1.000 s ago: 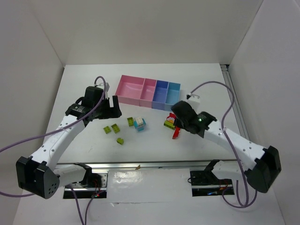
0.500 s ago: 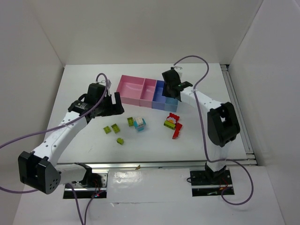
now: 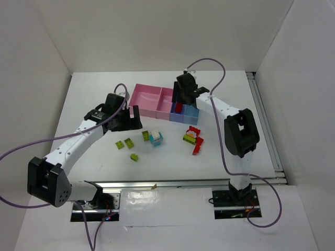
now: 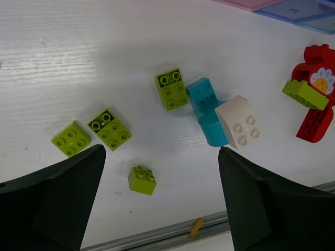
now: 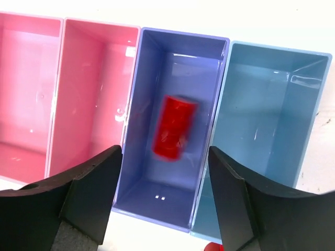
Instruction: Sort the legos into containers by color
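Showing red lego [image 5: 174,127] inside periwinkle bin [image 5: 180,70], beneath parted right tool [image 5: 164,149]

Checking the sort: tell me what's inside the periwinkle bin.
One blurred red brick in the periwinkle bin, nothing else. A finger of the right tool covers one near corner.

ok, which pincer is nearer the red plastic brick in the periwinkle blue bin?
Right. The right pincer is directly above the red plastic brick in the periwinkle blue bin; the left pincer hovers near the loose lime green bricks.
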